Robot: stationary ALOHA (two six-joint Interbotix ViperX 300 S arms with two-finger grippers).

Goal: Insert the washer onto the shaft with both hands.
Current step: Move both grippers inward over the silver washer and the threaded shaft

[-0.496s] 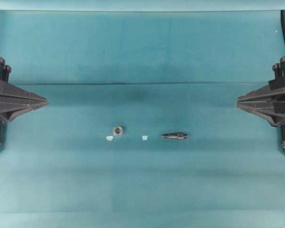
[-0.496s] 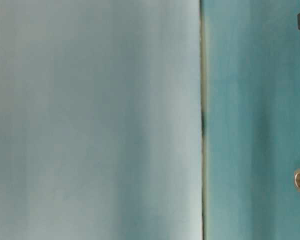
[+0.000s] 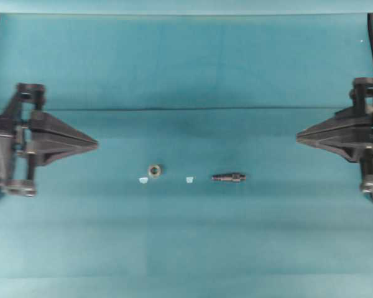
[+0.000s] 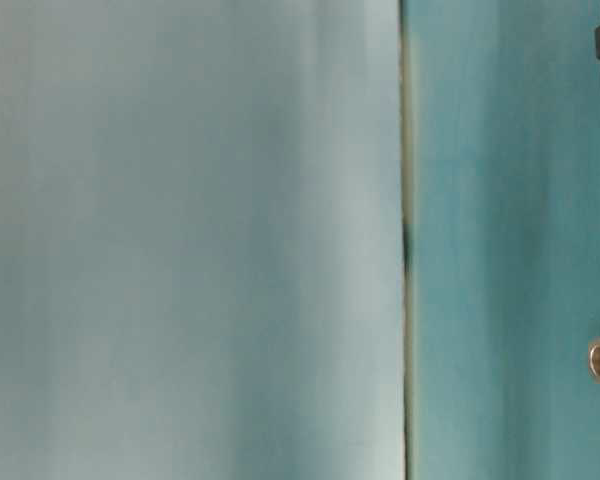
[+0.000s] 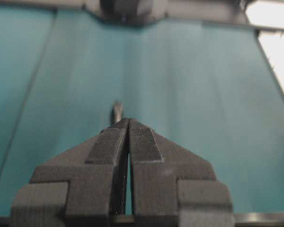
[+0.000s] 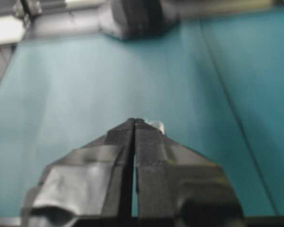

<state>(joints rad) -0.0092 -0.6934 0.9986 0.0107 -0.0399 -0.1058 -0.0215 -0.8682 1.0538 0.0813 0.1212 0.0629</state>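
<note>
Washer (image 3: 154, 169) and shaft (image 3: 229, 177) lie apart mid-cloth, both untouched. Left gripper (image 3: 96, 144) and right gripper (image 3: 298, 136) point inward from opposite edges, fingers pressed together, holding nothing. At table level, the frame edge cuts off both parts.

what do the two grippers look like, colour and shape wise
Both are matte black plastic. The left gripper and right gripper each taper from a wide blocky base into a sharp wedge. In the wrist views the fingers carry flat, dark grey, slightly textured pads. A small red spot shows on the left arm's body near the frame edge.
</note>
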